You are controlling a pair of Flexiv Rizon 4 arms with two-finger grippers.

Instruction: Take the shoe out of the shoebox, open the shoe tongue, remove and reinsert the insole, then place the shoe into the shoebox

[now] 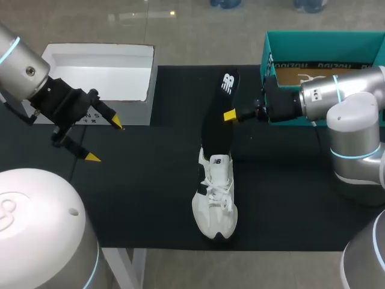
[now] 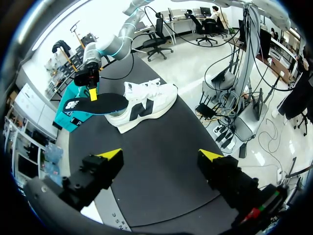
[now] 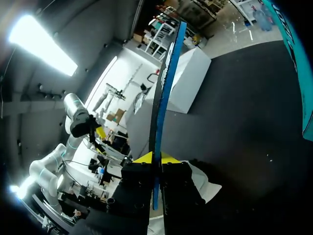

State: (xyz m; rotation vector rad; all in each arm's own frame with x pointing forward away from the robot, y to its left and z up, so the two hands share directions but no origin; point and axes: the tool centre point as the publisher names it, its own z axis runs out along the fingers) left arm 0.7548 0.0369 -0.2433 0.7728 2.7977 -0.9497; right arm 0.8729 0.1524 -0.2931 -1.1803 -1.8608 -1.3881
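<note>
Insole step, I judge: right gripper [image 1: 231, 114] clamps the insole [image 1: 218, 129] above the shoe [image 1: 215, 201], left gripper [image 1: 104, 141] gapes empty; next, slide it back in.

Head camera: high up behind the robot, peering down at an angle on most of the black mat [image 1: 150, 198].
Left wrist camera: riding low behind the left gripper [image 2: 161, 154], looking out along its fingers across the mat, the shoe [image 2: 146, 107] well off ahead.
Right wrist camera: tight in behind the right gripper [image 3: 155, 157], the insole [image 3: 166, 83] edge-on right at the lens, facing the white box [image 3: 190, 78].
Shared ground: the insole is in all three views; the shoe is too, only partly in right wrist; each wrist camera catches the other gripper across the mat.
</note>
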